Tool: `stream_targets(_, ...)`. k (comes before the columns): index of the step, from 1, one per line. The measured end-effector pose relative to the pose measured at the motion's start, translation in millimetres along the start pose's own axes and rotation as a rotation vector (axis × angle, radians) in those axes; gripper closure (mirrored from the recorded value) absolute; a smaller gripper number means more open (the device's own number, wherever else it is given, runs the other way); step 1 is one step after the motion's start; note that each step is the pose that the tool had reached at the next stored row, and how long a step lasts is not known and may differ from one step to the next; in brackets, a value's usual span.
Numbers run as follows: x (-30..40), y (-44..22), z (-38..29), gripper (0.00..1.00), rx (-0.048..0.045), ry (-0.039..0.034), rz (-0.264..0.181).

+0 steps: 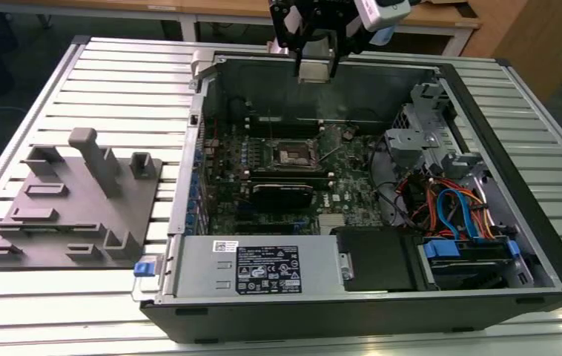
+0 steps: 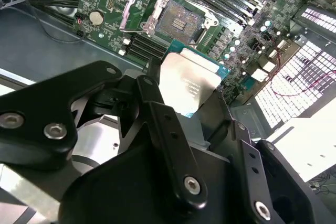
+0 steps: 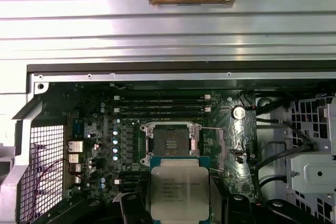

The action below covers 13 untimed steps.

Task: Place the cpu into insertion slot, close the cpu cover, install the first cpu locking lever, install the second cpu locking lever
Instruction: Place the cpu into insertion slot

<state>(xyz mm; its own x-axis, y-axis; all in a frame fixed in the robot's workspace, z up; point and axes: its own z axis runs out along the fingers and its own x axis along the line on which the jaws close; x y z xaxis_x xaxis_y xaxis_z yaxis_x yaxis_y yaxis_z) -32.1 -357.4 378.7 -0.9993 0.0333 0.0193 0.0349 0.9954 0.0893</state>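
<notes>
While the gripper (image 1: 316, 74) is hanging over the far side of the open computer case (image 1: 533, 185) in the exterior view, its upper part is running off the picture edge. Two black fingers (image 2: 157, 114) are pinching the cpu (image 2: 186, 82) from opposite edges, so the claw is closed to chip width with the chip clamped between them. The fingertips are showing beside the chip in both wrist views, and its near edge is getting cut off in the first wrist view. The chip is sitting in the air with its silver top toward the wrist cameras, well apart from the insertion slot (image 3: 169, 140).

The slot is lying empty on the green motherboard (image 1: 345, 200), with its contact field showing. The cpu cover (image 2: 137, 13) is looking swung up off one side of the slot in the second wrist view, but how far is hard to tell. The locking levers are too thin to make out surely.

The case is also holding a grey power supply (image 1: 251, 268) and a bundle of blue and orange cables (image 1: 454, 208). It is resting on a slatted table (image 1: 113, 81), with a grey fixture block (image 1: 73, 208) beside it at the exterior view's left.

Counting: one cpu, one slot, one cover, two fingers, and one coin battery (image 3: 239, 112).
</notes>
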Motion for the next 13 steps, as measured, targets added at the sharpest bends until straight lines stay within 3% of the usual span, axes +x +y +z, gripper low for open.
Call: stream_targets(13,0.0,0.0,0.0,0.46,-0.0005,-0.0024,0.027)
